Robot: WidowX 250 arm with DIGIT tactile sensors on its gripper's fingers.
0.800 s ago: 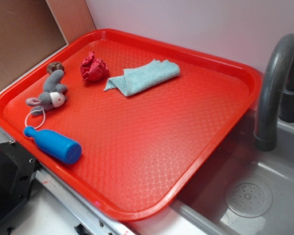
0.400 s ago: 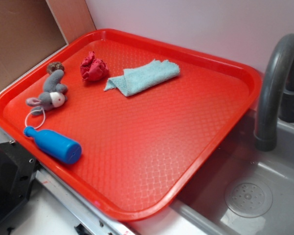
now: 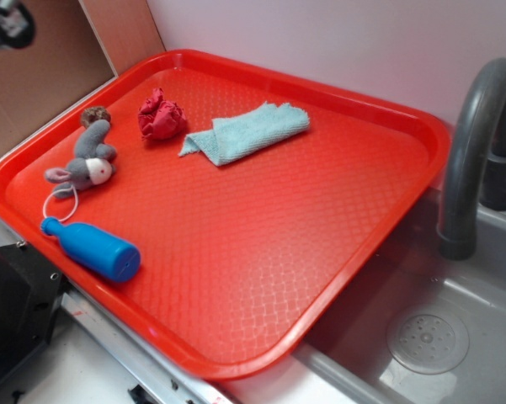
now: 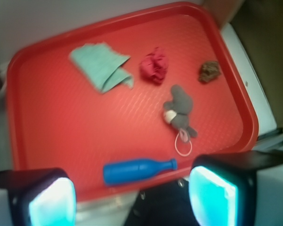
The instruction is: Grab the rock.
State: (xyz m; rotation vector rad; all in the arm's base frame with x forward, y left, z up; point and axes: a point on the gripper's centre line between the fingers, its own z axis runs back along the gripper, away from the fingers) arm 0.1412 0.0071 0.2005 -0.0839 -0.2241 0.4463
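The rock (image 3: 94, 115) is a small brown rough lump lying on the red tray (image 3: 337, 219) near its far left rim, just behind the grey plush toy (image 3: 86, 162). From the wrist view the rock (image 4: 209, 71) sits at the upper right, far from my gripper (image 4: 132, 200). The gripper hangs high above the tray's near edge, open wide with nothing between its fingers (image 4: 212, 197). A dark part of the arm (image 3: 4, 21) shows in the top left corner of the exterior view.
On the tray also lie a red wrinkly cloth ball (image 3: 160, 118), a folded teal cloth (image 3: 244, 133) and a blue bottle (image 3: 93, 248) near the front left rim. A sink with a grey faucet (image 3: 471, 143) lies to the right. Brown board stands behind the left rim.
A dark part of the arm has come into the top left corner of the exterior view. The objects on the tray have not moved.
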